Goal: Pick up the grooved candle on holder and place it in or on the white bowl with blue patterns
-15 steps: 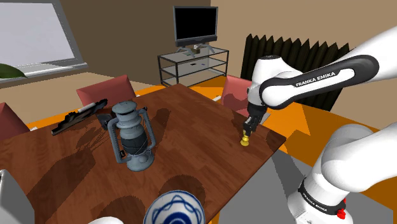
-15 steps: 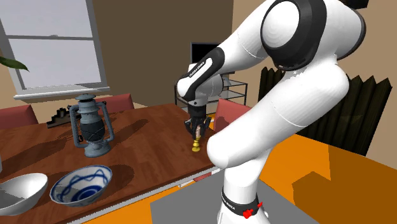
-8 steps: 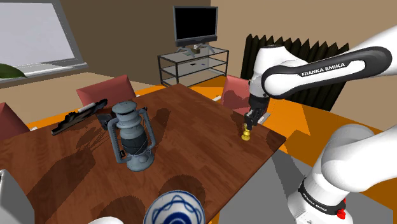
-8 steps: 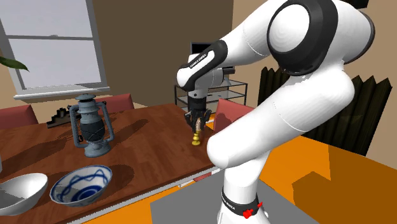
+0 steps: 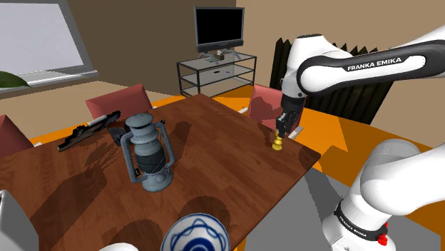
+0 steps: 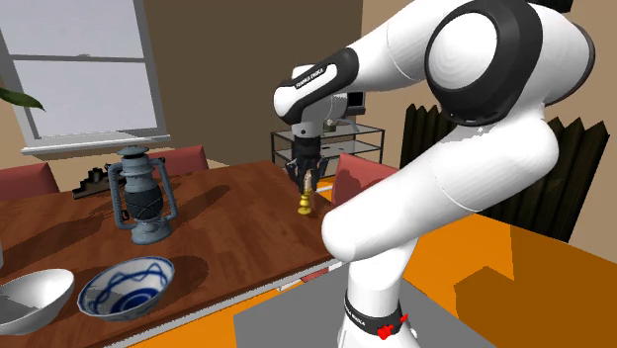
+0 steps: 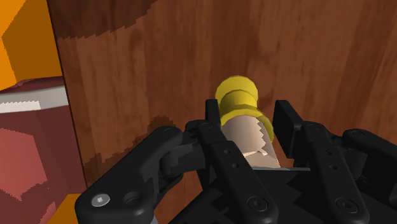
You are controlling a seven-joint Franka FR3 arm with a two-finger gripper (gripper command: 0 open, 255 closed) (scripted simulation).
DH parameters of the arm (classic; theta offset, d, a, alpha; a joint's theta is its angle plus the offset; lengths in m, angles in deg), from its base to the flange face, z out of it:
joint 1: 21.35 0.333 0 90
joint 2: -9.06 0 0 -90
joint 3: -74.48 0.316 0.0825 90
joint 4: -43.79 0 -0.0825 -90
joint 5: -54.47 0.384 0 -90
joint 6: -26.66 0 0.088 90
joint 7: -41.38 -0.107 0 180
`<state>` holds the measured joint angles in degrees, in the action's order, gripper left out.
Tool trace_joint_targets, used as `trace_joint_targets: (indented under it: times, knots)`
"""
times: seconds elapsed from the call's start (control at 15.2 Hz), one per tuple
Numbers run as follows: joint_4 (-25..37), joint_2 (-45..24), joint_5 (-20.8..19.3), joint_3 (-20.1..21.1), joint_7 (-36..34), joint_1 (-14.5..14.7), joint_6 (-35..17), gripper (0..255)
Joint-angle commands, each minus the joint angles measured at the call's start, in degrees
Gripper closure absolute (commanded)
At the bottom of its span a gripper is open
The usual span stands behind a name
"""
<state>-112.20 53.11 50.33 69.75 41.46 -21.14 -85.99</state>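
My black gripper (image 5: 283, 128) is shut on the candle (image 5: 277, 142), a pale grooved stick in a small gold holder. It hangs upright just above the wooden table (image 5: 214, 135), near the edge at the shoulder view's right. In the wrist view the fingers (image 7: 213, 114) clasp the pale candle (image 7: 251, 137), and its gold holder (image 7: 236, 95) pokes out past them. From the second exterior view, the gripper (image 6: 306, 179) grips the candle (image 6: 306, 201) from above. The white bowl with blue patterns (image 5: 196, 234) (image 6: 127, 287) sits at the table's near edge.
A blue-grey lantern (image 5: 147, 153) (image 6: 141, 195) stands mid-table left of the candle and behind the patterned bowl. A plain white bowl (image 6: 30, 299) lies beside the patterned one. A long black object (image 5: 89, 130) rests at the far side. Red chairs (image 5: 265, 105) ring the table.
The gripper has risen with the candle clasped in it, lifting it off the table and shifting slightly toward the shoulder view's right. Nothing else moved.
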Motion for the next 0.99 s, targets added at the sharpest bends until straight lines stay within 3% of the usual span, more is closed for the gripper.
trace_joint_targets:
  times: [0.0,0.66,0.92]
  knots:
    - [1.34,0.39,0.03,0.01,0.12,-0.02,1.75,255]
    - [8.51,1.21,0.45,0.42,0.25,0.16,9.74,255]
    - [8.20,2.41,4.22,5.68,-5.44,2.96,10.75,255]
